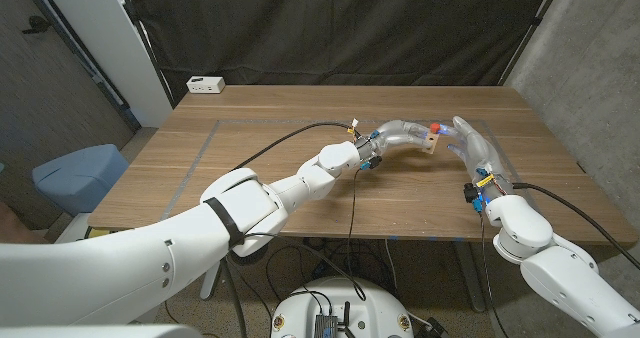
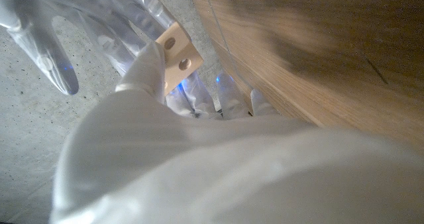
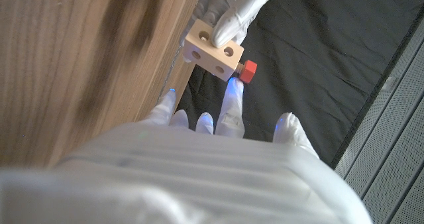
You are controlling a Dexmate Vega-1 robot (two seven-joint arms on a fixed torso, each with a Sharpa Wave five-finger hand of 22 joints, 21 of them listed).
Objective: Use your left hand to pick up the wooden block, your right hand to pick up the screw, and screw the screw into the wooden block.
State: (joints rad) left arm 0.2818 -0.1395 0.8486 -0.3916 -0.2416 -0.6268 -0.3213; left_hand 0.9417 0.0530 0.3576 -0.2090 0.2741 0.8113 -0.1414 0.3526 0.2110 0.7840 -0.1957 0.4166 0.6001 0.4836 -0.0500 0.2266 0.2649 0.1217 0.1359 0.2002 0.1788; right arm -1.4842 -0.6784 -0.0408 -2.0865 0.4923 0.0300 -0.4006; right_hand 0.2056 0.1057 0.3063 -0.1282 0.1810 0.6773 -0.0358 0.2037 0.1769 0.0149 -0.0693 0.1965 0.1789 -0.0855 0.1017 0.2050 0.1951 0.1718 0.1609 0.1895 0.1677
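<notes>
My left hand (image 1: 398,136) grips the pale wooden block (image 1: 429,142) above the table's right middle. In the right wrist view its fingers (image 3: 233,17) wrap the block (image 3: 211,50), which shows four round holes. The red screw (image 3: 248,70) sticks out of one side of the block; from the head view its head (image 1: 435,128) sits at the block's top. My right hand (image 1: 477,154) stands just right of the block with fingers spread, one fingertip (image 3: 231,91) close beside the screw, holding nothing. The left wrist view shows the block (image 2: 179,57) under my thumb.
A white box (image 1: 205,83) lies at the wooden table's (image 1: 270,118) far left corner. A thin tape line (image 1: 198,163) runs across the left part. A blue seat (image 1: 80,173) stands off the table's left. Black cables trail from both wrists.
</notes>
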